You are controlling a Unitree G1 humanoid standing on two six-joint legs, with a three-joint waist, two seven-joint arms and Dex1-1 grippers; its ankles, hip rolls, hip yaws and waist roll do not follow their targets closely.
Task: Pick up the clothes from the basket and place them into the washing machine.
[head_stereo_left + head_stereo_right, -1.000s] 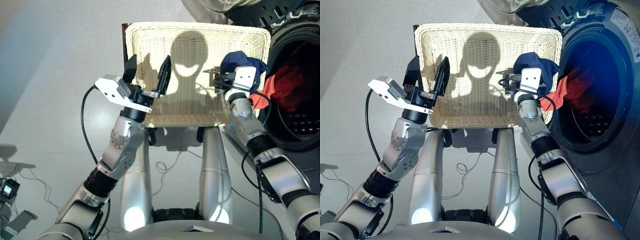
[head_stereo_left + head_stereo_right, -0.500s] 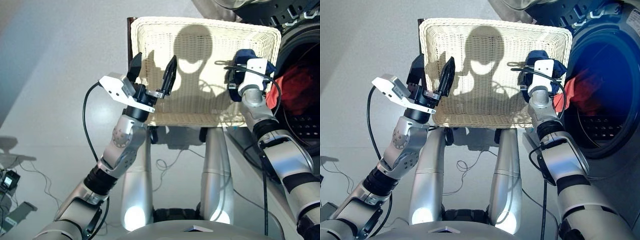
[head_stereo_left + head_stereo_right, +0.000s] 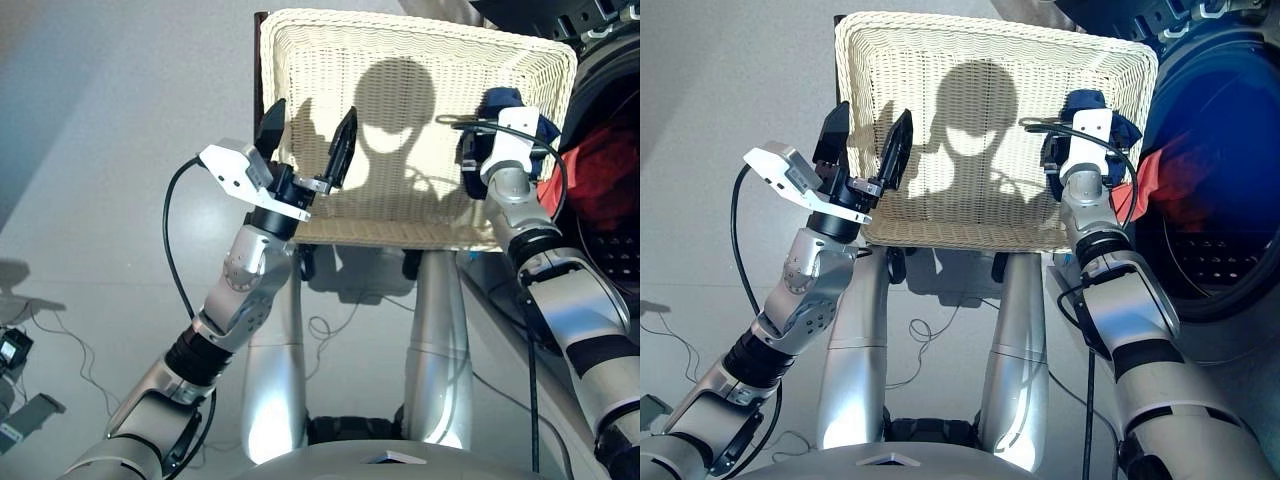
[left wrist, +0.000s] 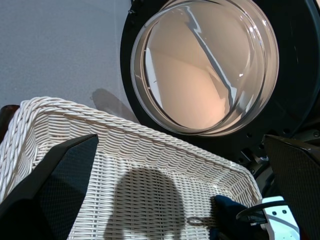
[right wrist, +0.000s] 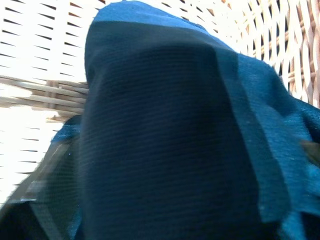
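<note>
The cream-white wicker basket stands in front of me. My left gripper hovers open over its near left corner, holding nothing. Over the basket's right side, close to the rim, my right gripper is shut on the dark blue cloth. That cloth fills the right wrist view and hides the fingers, with wicker behind it. To the right is the washing machine, its round glass door swung open. An orange-red cloth lies at the drum's mouth.
A dark brown object shows behind the basket's far left corner. Loose cables lie on the grey floor under the basket, and small devices sit at the far left.
The whole view has shifted. My right arm has stretched further over the basket's right side with the blue cloth, which is now bunched tighter around the gripper. The left gripper stays open in place.
</note>
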